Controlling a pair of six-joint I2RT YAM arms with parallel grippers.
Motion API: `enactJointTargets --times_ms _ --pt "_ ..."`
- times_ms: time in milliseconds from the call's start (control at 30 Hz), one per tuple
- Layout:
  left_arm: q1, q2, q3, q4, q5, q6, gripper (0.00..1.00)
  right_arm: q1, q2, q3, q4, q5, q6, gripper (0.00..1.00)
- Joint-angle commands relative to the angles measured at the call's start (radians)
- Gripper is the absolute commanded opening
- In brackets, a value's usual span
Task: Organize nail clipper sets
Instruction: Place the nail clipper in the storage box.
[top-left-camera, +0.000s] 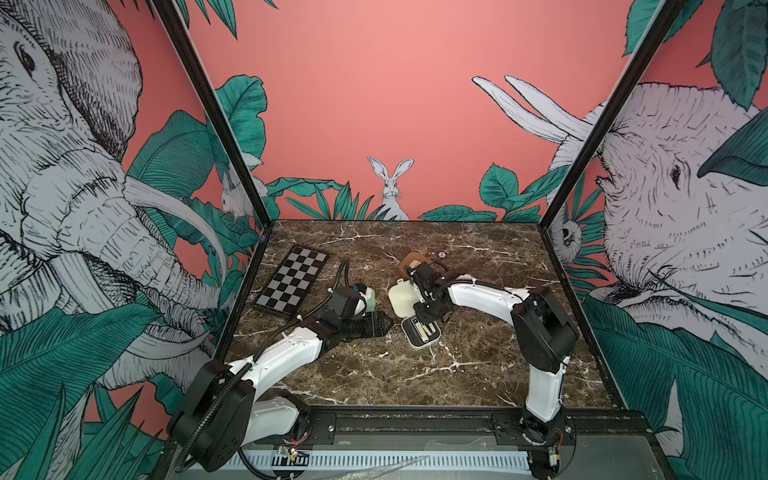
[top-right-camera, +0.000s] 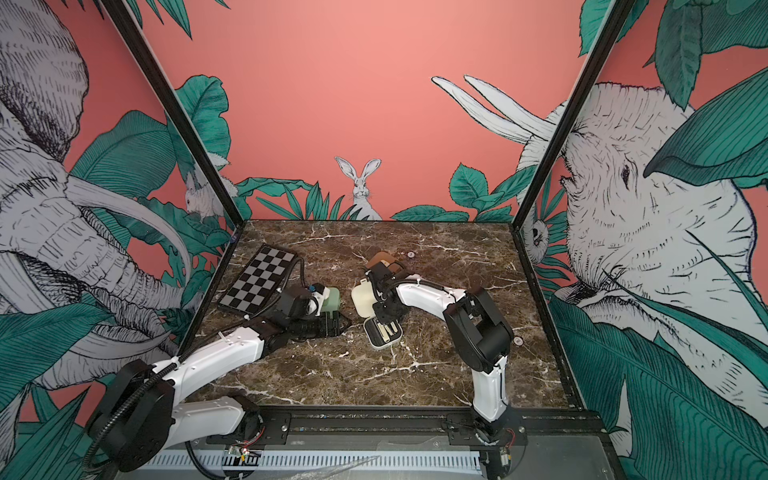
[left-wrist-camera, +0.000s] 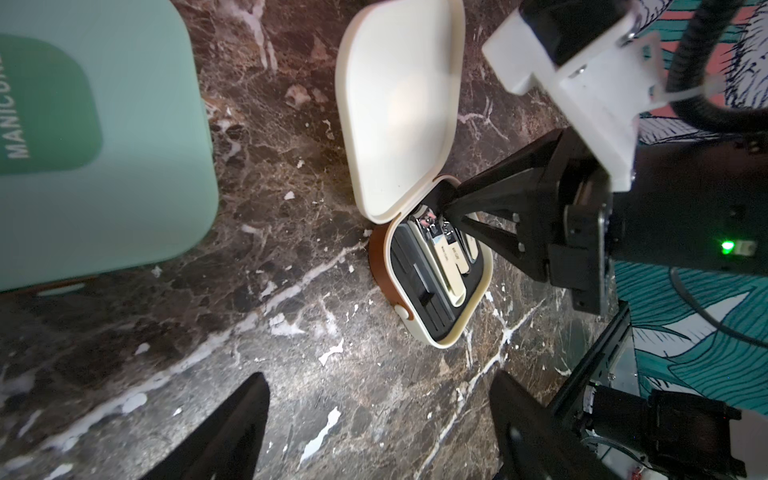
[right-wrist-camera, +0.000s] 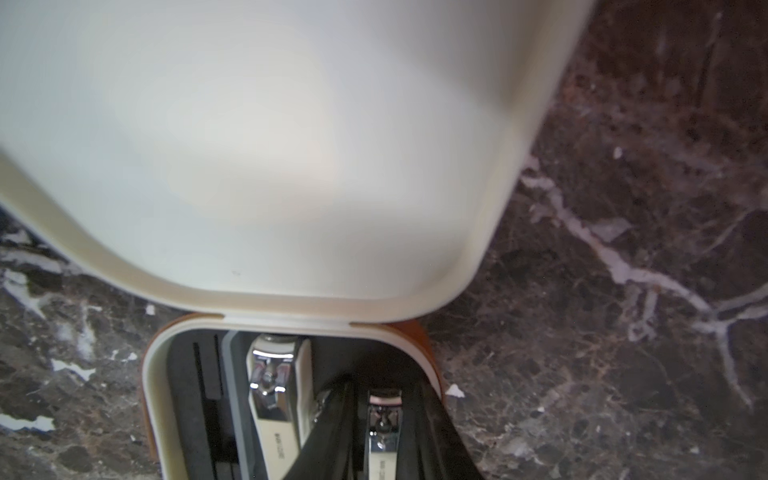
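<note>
The cream case (left-wrist-camera: 399, 104) sits open near the middle of the marble table (top-left-camera: 457, 374). Its lid is raised on the hinge, and a brown band runs round the base. Inside, a black insert (right-wrist-camera: 187, 395) holds two cream-and-chrome clippers side by side: a larger clipper (right-wrist-camera: 278, 390) and a smaller clipper (right-wrist-camera: 382, 432), both lying flat in their slots. The narrow slots beside them look dark, and I cannot tell what is in them.

The right gripper (right-wrist-camera: 382, 386) reaches down into the base. Its jaws are partly apart, one finger (right-wrist-camera: 332, 419) on each side of the smaller clipper, and it lifts nothing.

The mint green case (left-wrist-camera: 104, 145) lies closed just to the left of the cream one, apart from it, with white lettering on a darker green panel. In both top views the left wrist partly hides it.

The left gripper (left-wrist-camera: 374, 436) hangs low over bare marble between the two cases. Its jaws are spread wide and hold nothing.

The brown case (top-left-camera: 415, 264) lies farther back, behind the cream case, and the right arm covers much of it. Whether it is open or closed I cannot say.

A checkerboard (top-left-camera: 291, 282) lies flat toward the back left of the table, well apart from the cases.
</note>
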Motion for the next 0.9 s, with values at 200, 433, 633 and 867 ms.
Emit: enactJointTargets --times_ms 200,433,633,867 --pt "-0.006 -0.006 0.012 0.011 0.001 -0.005 0.85 0.004 -0.046 0.045 -0.034 0.043 0.022 0.39" --pt "-0.006 -0.002 0.017 0.011 0.002 -0.003 0.85 0.005 -0.024 0.038 -0.030 0.028 0.021 0.10" --pt "-0.007 0.000 0.017 0.007 0.001 -0.003 0.85 0.004 0.000 0.016 -0.021 0.002 0.026 0.02" --pt "-0.006 -0.003 0.031 0.000 -0.012 -0.001 0.86 0.005 -0.010 -0.064 0.022 -0.015 0.051 0.01"
